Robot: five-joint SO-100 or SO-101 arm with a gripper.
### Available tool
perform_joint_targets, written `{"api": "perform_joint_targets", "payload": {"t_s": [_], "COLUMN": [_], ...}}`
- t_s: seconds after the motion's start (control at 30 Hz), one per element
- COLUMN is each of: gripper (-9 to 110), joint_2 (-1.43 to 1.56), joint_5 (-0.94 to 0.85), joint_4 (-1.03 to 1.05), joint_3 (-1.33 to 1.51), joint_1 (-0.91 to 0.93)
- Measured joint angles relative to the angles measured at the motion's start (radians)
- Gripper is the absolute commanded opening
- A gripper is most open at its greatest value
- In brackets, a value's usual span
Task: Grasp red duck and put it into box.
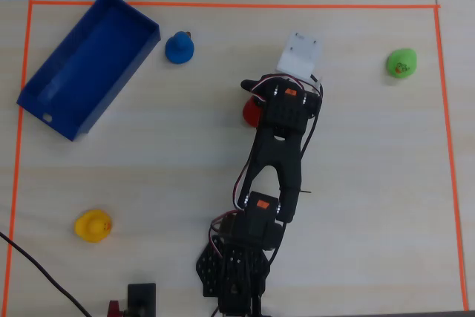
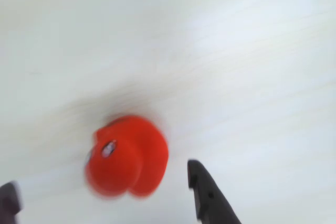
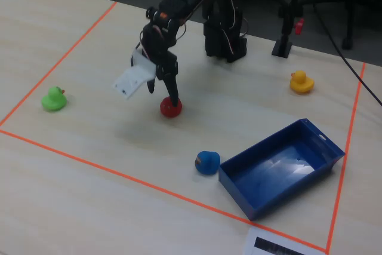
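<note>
The red duck [image 2: 127, 156] sits on the light wooden table, blurred in the wrist view. It also shows in the overhead view [image 1: 249, 113], half under the arm, and in the fixed view [image 3: 171, 108]. My gripper [image 2: 102, 192] is open and low over the duck, with one dark fingertip on each side of it and a gap to each. The gripper shows in the overhead view [image 1: 256, 103] and in the fixed view [image 3: 169, 98]. The dark blue box [image 1: 89, 61] lies empty at the far left of the overhead view, and at the lower right of the fixed view [image 3: 280, 168].
A blue duck [image 1: 179, 47] stands between the box and my gripper. A yellow duck [image 1: 93, 225] and a green duck [image 1: 402, 62] stand further off. Orange tape [image 1: 223, 5] frames the work area. The arm's base [image 1: 234, 272] is at the bottom edge.
</note>
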Motion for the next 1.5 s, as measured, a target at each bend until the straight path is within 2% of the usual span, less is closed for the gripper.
{"api": "perform_joint_targets", "payload": {"t_s": [0.3,0.57,0.6,0.73,0.9,0.97,1.03,1.13,1.2,1.37,1.5], "gripper": [42,42,40,0,0,0,0,0,0,0,0], "joint_2": [-0.006,-0.009,-0.011,-0.021,0.003,0.008,0.029,0.097,0.123,0.061,-0.100], "joint_5": [-0.018,-0.020,-0.015,0.020,0.066,0.121,0.227,0.462,0.618,0.873,0.927], "joint_4": [-0.072,-0.233,-0.255,-0.342,-0.360,-0.279,-0.095,0.170,0.270,0.325,0.325], "joint_3": [0.133,0.275,0.282,0.310,0.333,0.273,0.183,-0.017,-0.137,-0.380,-0.603], "joint_1": [0.000,0.000,0.002,-0.006,-0.018,-0.021,-0.048,-0.183,-0.336,-0.750,-0.948]}}
